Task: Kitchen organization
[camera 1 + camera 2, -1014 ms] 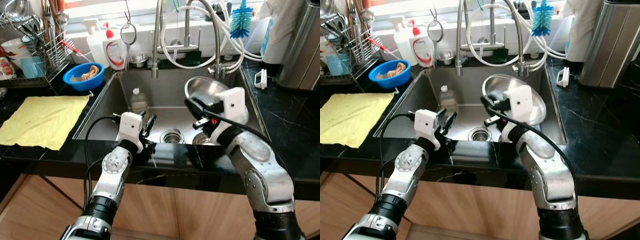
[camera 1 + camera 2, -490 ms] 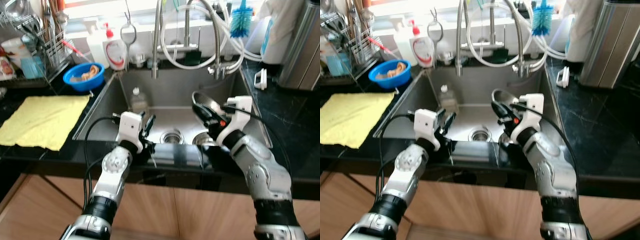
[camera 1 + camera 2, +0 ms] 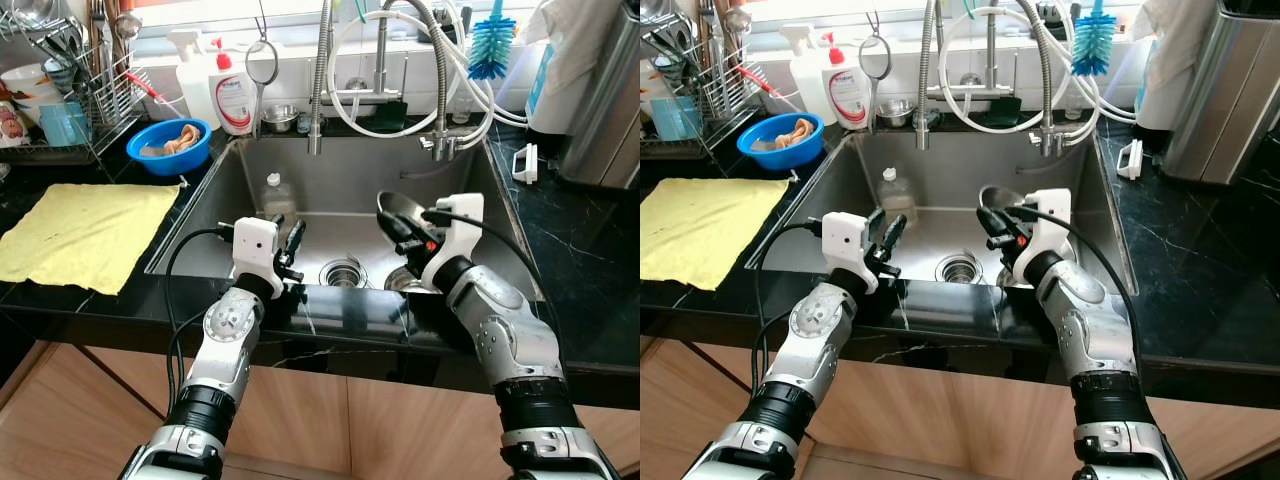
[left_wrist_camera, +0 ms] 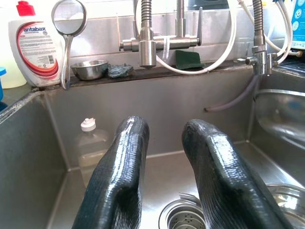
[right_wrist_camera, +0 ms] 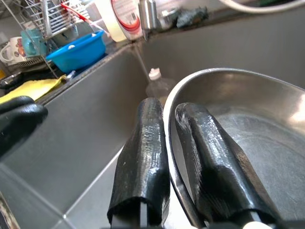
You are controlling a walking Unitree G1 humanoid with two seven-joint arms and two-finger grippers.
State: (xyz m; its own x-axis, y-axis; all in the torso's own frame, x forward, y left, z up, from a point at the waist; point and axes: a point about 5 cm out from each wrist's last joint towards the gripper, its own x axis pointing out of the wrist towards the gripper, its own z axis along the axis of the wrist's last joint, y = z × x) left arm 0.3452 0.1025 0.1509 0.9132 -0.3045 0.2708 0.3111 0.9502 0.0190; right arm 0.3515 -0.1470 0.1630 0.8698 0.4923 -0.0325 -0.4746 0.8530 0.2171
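Steel bowl (image 5: 248,138), 1 of it, tilted over sink (image 3: 200,215) basin, rim pinched btwn right gripper (image 5: 167,138) fingers. Left gripper (image 4: 162,157) at front edge, fingers apart, holding nothing. 1 clear bottle (image 3: 275,197) in sink.

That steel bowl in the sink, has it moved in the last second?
Yes. The right gripper, shut on the steel bowl's rim, has tipped the bowl from facing the camera to nearly edge-on, drawing it lower and nearer. The left gripper stays open over the sink's front edge.
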